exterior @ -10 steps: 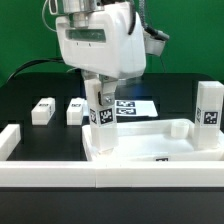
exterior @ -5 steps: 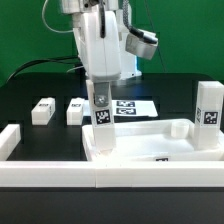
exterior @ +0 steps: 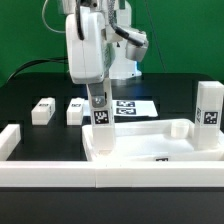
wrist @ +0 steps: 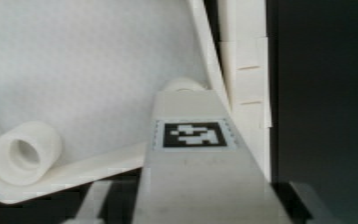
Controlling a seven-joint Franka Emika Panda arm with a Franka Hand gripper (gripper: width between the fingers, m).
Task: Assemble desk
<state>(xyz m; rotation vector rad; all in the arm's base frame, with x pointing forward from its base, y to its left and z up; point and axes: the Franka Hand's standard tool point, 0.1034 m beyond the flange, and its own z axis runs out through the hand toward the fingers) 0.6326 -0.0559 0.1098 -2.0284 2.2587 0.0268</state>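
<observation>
The desk's white panel (exterior: pixel 160 138) lies rim up on the black table; it also shows in the wrist view (wrist: pixel 87 80). A white tagged leg post (exterior: pixel 102 122) stands upright in the panel's corner on the exterior view's left. My gripper (exterior: pixel 97 93) is shut on the post's upper part. In the wrist view the post (wrist: pixel 202 150) fills the space between the jaws of the gripper (wrist: pixel 202 205), and a round socket (wrist: pixel 25 152) in the panel lies beside it.
Two more leg posts (exterior: pixel 42 110) (exterior: pixel 75 110) lie behind the panel on the exterior view's left. A third post (exterior: pixel 208 113) stands at the right. The marker board (exterior: pixel 135 106) lies behind the gripper. A long low white rail (exterior: pixel 100 176) runs along the front.
The wrist has turned about the upright post, its broad face swinging away from the camera. The post stays in the same corner of the panel.
</observation>
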